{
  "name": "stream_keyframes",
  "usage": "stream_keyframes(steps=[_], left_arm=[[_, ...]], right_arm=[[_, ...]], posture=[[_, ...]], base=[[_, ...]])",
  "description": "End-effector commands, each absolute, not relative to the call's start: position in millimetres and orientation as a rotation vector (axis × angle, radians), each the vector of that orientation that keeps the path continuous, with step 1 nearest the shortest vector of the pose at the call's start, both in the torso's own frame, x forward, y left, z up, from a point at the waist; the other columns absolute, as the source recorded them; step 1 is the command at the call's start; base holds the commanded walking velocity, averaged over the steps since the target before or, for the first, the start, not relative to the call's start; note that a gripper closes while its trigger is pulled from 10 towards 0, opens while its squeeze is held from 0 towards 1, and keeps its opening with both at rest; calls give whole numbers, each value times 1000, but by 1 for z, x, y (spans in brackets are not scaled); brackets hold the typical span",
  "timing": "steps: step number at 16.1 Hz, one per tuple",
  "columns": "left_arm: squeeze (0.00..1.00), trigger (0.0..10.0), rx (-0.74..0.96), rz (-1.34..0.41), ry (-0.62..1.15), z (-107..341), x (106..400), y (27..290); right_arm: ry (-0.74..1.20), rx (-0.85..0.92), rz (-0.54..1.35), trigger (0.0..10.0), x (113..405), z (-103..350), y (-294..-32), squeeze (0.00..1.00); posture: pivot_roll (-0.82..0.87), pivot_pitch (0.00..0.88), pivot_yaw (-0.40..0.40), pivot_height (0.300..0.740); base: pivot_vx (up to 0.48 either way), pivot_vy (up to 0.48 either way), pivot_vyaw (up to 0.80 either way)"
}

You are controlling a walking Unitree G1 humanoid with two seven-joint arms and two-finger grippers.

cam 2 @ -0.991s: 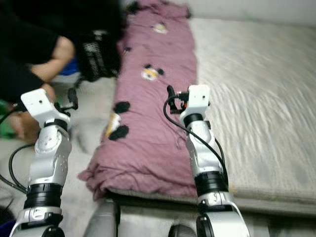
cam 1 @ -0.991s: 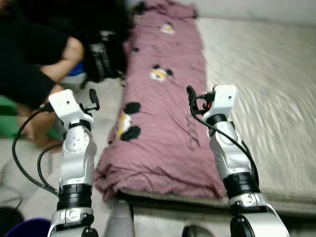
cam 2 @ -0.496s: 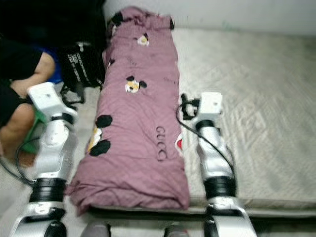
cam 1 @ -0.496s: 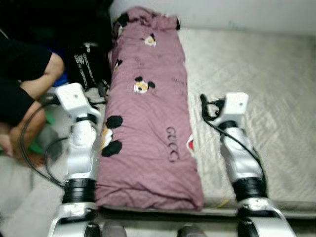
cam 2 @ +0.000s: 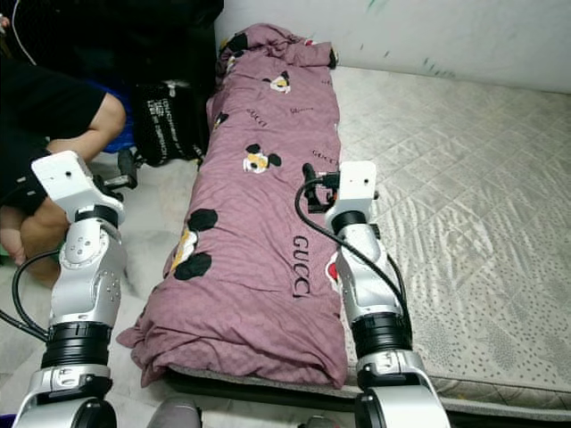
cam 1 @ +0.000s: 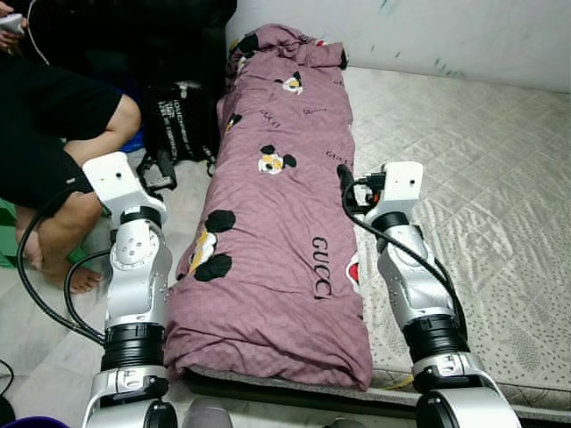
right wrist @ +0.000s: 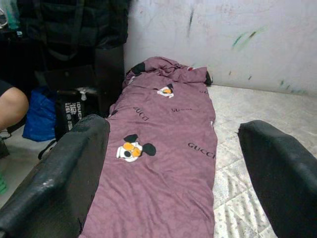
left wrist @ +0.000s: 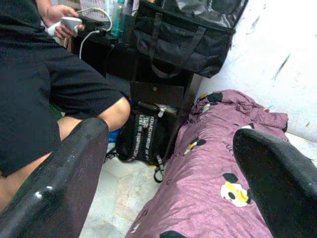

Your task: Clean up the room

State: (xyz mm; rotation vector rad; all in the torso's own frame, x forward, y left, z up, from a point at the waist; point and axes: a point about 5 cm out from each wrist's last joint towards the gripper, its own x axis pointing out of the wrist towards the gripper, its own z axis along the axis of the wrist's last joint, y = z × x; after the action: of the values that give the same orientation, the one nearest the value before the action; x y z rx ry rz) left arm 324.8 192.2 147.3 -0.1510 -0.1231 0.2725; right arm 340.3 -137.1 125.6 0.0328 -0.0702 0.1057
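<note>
Both grippers — left (left wrist: 163, 183), right (right wrist: 173, 173) — wide open, empty, at either side of quilt (cam 1: 277, 223).

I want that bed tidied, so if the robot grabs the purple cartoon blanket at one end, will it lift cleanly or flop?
The purple blanket would likely flop: it lies creased and bunched along the mattress edge. Its length suggests the far end would drag. Both grippers, left and right, are open and empty.
</note>
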Motion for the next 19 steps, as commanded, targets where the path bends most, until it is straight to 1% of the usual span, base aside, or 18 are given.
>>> stream_keyframes(steps=[1, 6, 7, 8, 10, 14, 19], left_arm=[[0, 10000, -139, 272, -116, 145, 324, 192], [0, 10000, -139, 272, -116, 145, 324, 192], [0, 10000, -167, 261, -102, 142, 326, 183], [0, 10000, -208, 250, -77, 137, 326, 171], [0, 10000, -216, 246, -70, 135, 326, 169], [0, 10000, -240, 211, -63, 134, 327, 162], [0, 10000, -225, 177, -59, 132, 325, 161]], right_arm=[[-73, 29, 92, 10000, 341, 127, -140, 0], [-73, 29, 92, 10000, 341, 127, -140, 0], [-69, 11, 79, 10000, 343, 128, -140, 0], [-68, -13, 60, 10000, 347, 130, -141, 0], [-48, -15, 48, 10000, 348, 128, -142, 0], [-46, 1, 40, 10000, 348, 127, -143, 0], [-52, -2, 47, 10000, 348, 126, -142, 0]], posture=[[37, 0, -30, 740], [37, 0, -30, 740], [34, 0, -57, 740], [34, 0, -57, 740], [34, 0, -57, 740], [33, 0, -55, 740], [37, 0, -56, 740]], base=[[0, 0, 0], [0, 0, 0], [0, 0, 0], [0, 0, 0], [0, 0, 0], [0, 0, -750], [0, 0, 0]])
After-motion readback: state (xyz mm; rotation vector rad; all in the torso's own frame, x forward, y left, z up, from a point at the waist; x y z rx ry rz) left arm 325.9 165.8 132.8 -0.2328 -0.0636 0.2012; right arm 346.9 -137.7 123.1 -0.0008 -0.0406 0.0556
